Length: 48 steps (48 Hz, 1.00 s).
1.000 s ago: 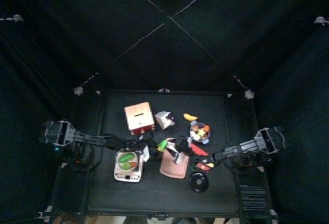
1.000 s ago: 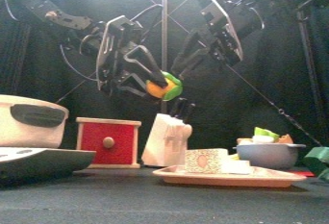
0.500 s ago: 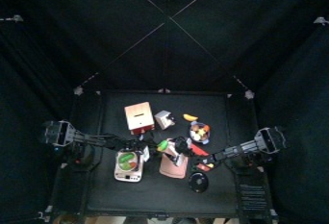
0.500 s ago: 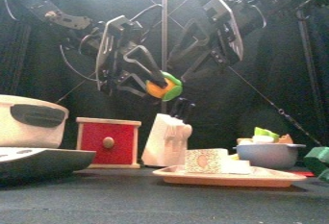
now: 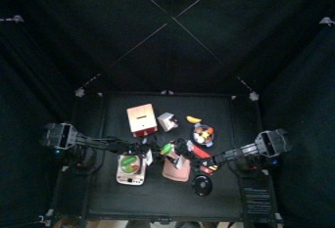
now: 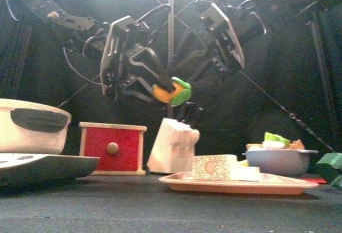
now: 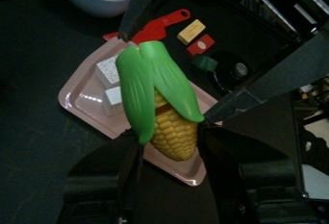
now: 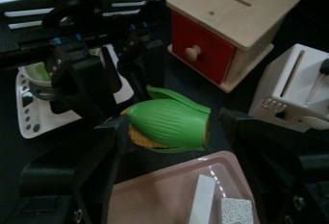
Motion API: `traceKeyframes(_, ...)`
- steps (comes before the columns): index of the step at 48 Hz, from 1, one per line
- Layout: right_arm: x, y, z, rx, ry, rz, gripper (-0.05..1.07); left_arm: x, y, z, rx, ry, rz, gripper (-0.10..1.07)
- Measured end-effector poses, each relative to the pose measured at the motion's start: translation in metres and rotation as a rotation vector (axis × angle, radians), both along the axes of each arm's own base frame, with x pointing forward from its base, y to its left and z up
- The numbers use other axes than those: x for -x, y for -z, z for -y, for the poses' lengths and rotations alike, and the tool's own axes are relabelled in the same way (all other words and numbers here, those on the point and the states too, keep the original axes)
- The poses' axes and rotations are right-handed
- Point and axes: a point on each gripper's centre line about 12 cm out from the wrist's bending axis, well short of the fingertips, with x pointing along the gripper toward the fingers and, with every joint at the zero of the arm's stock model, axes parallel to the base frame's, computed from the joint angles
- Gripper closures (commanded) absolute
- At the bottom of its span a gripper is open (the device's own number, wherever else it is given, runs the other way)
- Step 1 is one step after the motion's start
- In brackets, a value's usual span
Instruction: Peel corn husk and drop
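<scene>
— Corn (image 7: 164, 108), where is it?
— Up in the air above the middle of the table (image 5: 105, 114), over the pink tray's back edge. The left gripper (image 6: 123, 74) is clamped on the cob, and the green husk (image 6: 179, 86) is on it, yellow kernels showing at one end.
— And the other arm?
— The right gripper (image 6: 217, 39) hangs just beside the corn, a little higher, jaws wide apart and holding nothing
</scene>
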Motion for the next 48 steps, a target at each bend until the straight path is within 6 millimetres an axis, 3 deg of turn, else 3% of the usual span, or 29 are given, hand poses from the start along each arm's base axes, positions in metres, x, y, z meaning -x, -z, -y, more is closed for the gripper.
traceKeyframes(10,-0.001,0.0,0.0,0.0,0.0,0.0,0.04,0.0,0.001,0.001,-0.002,0.002,-0.002,0.35)
traceKeyframes(29,0.0,0.001,0.0,-0.028,0.019,-0.002,0.35,-0.001,0.0,0.0,0.001,-0.001,0.0,0.35)
traceKeyframes(48,0.022,-0.009,0.007,-0.043,0.056,0.019,0.4,0.002,0.003,-0.001,0.001,-0.003,-0.008,0.35)
